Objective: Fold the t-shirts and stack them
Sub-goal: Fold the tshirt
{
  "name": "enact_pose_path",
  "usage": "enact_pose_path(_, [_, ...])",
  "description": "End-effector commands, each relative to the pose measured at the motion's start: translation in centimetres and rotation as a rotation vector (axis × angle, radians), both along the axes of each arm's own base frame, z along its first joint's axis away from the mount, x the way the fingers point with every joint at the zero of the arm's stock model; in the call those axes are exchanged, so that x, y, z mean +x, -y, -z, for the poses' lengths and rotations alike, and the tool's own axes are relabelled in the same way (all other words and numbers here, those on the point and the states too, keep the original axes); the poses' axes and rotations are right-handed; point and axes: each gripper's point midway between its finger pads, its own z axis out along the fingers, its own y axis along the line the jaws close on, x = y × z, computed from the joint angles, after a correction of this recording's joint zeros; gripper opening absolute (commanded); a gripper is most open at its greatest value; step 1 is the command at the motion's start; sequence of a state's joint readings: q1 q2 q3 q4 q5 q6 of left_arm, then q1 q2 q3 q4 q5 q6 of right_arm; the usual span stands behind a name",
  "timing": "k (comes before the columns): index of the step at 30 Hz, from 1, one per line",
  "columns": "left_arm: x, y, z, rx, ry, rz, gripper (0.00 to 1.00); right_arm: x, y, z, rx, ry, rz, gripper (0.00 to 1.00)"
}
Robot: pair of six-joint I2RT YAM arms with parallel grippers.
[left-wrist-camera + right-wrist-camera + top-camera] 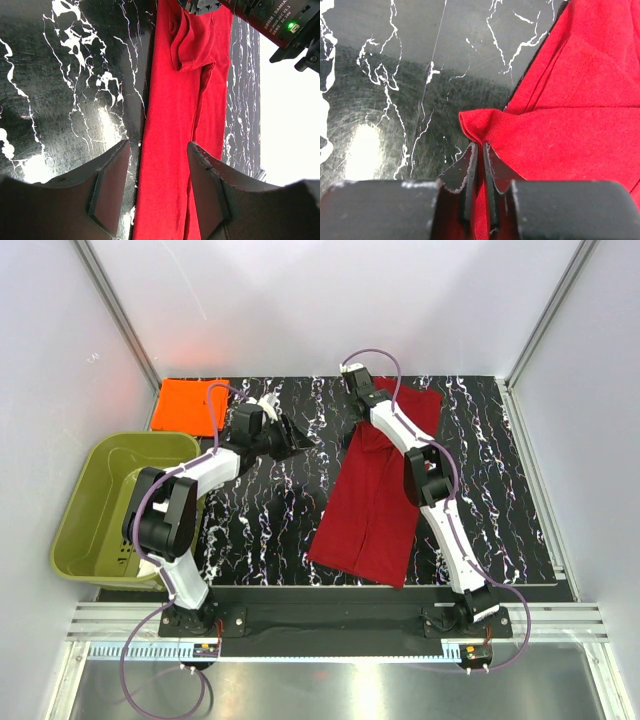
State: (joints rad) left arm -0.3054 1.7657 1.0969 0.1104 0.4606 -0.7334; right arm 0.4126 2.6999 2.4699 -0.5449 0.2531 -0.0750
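Note:
The dark red t-shirt [375,495] lies lengthwise on the black marbled table top [260,510], partly folded into a long strip. At its far end my right gripper [480,146] is shut on a pinched corner of the red t-shirt [560,135]; in the top view the right gripper [358,380] sits at the shirt's far left corner. The orange t-shirt [190,405] lies folded at the far left corner of the table. My left gripper [159,165] is open and holds nothing, hovering left of the red t-shirt [175,125]; from above the left gripper [298,435] points toward the shirt.
An olive-green plastic tub [110,505] stands on the table's left part beside the left arm. White walls with metal frame posts close in the back and both sides. A metal rail [340,620] runs along the near edge at the arm bases.

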Motion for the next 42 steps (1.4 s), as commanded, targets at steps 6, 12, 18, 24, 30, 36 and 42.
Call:
enact_pose_path(6, [1.1, 0.8, -3.3, -0.038, 0.086, 0.045, 0.54, 1.1, 1.3, -7.9, 0.223, 0.114, 0.112, 0.24])
enact_pose_path(12, [1.1, 1.1, -3.0, -0.041, 0.077, 0.060, 0.54, 1.0, 1.8, -6.6, 0.295, 0.058, 0.094, 0.19])
enact_pose_path(18, [1.1, 1.2, -3.1, -0.046, 0.077, 0.064, 0.54, 1.5, 1.5, -7.4, 0.370, 0.059, 0.092, 0.00])
enact_pose_path(24, [1.2, 1.3, -3.5, -0.052, 0.081, 0.070, 0.54, 1.6, 3.1, -9.5, 0.428, 0.081, 0.151, 0.00])
enact_pose_path(30, [1.0, 1.7, -3.4, -0.062, 0.072, 0.088, 0.54, 1.5, 6.2, -12.0, 0.492, 0.096, 0.148, 0.00])
enact_pose_path(36, [0.6, 3.3, -3.1, -0.070, 0.061, 0.134, 0.54, 1.3, 8.1, -11.7, 0.578, 0.045, 0.045, 0.00])
enact_pose_path(42, [0.1, 4.8, -2.7, -0.075, 0.045, 0.172, 0.55, 0.9, 9.5, -10.2, 0.632, -0.020, -0.008, 0.02])
